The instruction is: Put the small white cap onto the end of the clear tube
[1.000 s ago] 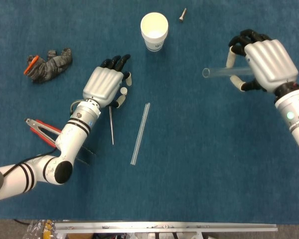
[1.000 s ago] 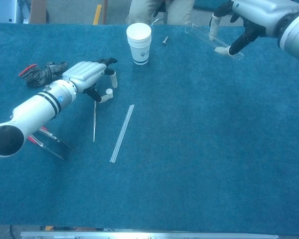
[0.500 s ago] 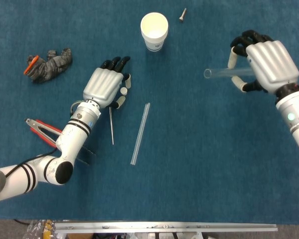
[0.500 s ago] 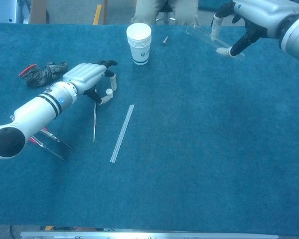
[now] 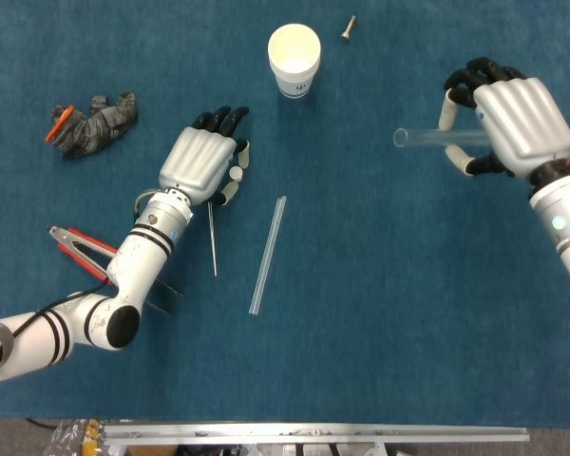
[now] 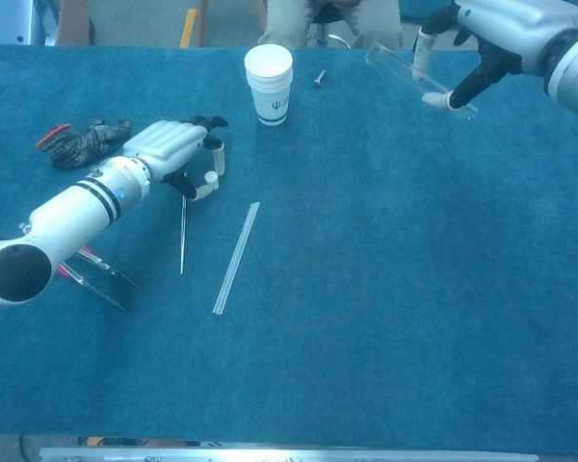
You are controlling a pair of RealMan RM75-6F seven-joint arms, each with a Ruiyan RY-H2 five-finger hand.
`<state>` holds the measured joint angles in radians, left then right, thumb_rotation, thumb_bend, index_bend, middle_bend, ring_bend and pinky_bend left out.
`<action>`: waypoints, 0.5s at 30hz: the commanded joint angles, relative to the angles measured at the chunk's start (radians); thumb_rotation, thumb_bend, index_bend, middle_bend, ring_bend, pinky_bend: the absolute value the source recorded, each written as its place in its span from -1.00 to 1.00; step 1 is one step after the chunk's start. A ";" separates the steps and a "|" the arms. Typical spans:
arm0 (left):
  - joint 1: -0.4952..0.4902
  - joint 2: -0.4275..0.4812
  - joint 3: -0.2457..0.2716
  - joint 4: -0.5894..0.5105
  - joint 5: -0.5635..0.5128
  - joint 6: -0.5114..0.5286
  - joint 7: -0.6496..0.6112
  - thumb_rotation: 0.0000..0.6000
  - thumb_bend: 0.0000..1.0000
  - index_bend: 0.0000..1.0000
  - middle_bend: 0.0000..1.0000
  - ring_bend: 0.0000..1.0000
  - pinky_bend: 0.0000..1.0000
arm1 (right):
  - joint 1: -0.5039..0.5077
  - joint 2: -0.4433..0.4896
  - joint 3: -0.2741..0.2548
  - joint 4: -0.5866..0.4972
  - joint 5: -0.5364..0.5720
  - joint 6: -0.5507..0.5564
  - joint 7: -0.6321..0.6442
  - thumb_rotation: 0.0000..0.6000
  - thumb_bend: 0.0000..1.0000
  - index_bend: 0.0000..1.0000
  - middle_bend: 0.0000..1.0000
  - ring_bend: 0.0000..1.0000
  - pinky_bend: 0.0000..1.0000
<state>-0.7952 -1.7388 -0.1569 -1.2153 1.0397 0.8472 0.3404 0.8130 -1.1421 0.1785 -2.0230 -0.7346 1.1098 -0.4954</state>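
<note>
The small white cap lies on the blue cloth between the thumb and a finger of my left hand. That hand rests palm down, its fingertips set wider than the cap and not pinching it. My right hand grips the clear tube above the table at the far right. The tube's open end points left toward the middle; its other end is hidden in the hand.
A stack of paper cups and a screw sit at the back. A thin metal rod and a long clear strip lie mid-table. A dark glove and red-handled pliers lie left.
My right hand has drifted slightly to the right with the tube. The left hand and the cap have stayed where they were.
</note>
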 commanded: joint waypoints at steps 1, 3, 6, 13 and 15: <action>-0.001 0.003 0.000 -0.003 0.000 0.000 0.002 1.00 -0.36 -0.13 -0.91 -1.00 -0.96 | -0.001 0.000 0.000 0.001 0.000 -0.002 0.002 1.00 -0.43 0.27 -0.40 -0.71 -0.54; -0.001 0.007 -0.001 -0.008 0.000 0.001 0.006 1.00 -0.36 -0.13 -0.91 -1.00 -0.96 | -0.002 0.000 0.000 0.002 -0.002 -0.001 0.003 1.00 -0.43 0.27 -0.40 -0.71 -0.54; -0.002 0.010 -0.002 -0.011 -0.002 0.002 0.011 1.00 -0.36 -0.13 -0.91 -1.00 -0.96 | -0.003 0.000 0.000 0.001 -0.004 -0.002 0.006 1.00 -0.43 0.27 -0.40 -0.71 -0.54; -0.004 0.011 -0.002 -0.014 -0.007 -0.001 0.016 1.00 -0.36 -0.12 -0.91 -1.00 -0.96 | -0.006 0.003 0.000 -0.003 -0.007 0.003 0.004 1.00 -0.43 0.27 -0.40 -0.71 -0.54; -0.005 0.011 -0.002 -0.013 -0.008 -0.001 0.019 1.00 -0.36 -0.11 -0.91 -1.00 -0.96 | -0.006 0.004 -0.001 -0.005 -0.006 0.002 0.004 1.00 -0.43 0.28 -0.40 -0.71 -0.54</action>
<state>-0.7998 -1.7282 -0.1587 -1.2287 1.0319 0.8462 0.3589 0.8066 -1.1385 0.1779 -2.0277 -0.7407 1.1123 -0.4917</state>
